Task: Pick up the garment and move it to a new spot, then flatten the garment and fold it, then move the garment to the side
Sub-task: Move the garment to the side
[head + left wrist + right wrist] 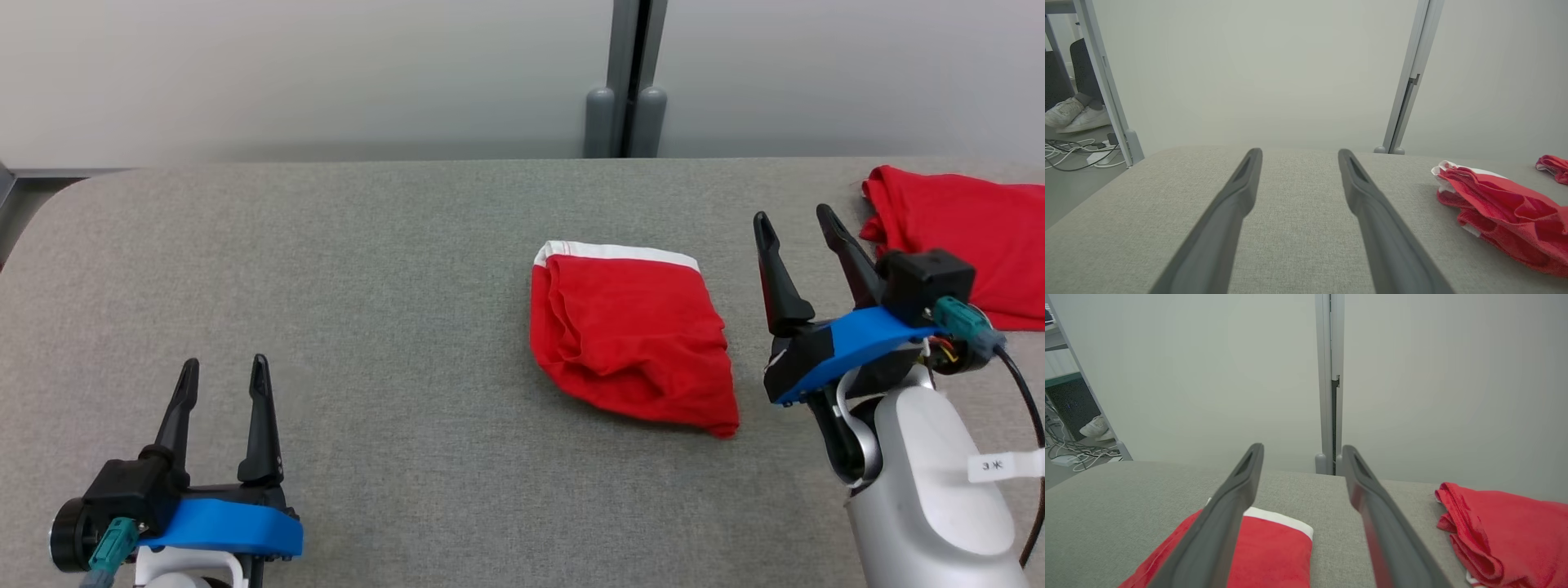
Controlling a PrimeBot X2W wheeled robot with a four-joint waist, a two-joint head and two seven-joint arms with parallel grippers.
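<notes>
Garment [629,343], red with a white band [620,251] along its far edge, lying near the middle of the table [326,269], doubled over and rumpled, lumpy toward the near right corner. Fits either a piece waiting to be flattened or a rough fold waiting to go aside; cannot tell which.

Right gripper [793,214] raised just beside the cloth's right edge, jaws spread, holding nothing. Left gripper [225,362] raised at the near left, likewise spread and empty, well apart from the cloth.

For any grasp here: come in low, fingertips close to the tabletop; take an edge or corner rather than the bulge; catch every layer; lift slowly. Probably limp and quick to sag from a single pinch, so two hold points are likely safer.

Table covered in grey woven fabric, rounded at the far left corner. Pale wall panels [286,73] behind, joined by a grey post [627,82]. Second red cloth [963,237] at the far right, apart from the garment. Beyond the table's left edge, white cables [1069,151] and pale shoes [1073,116] on the floor.
</notes>
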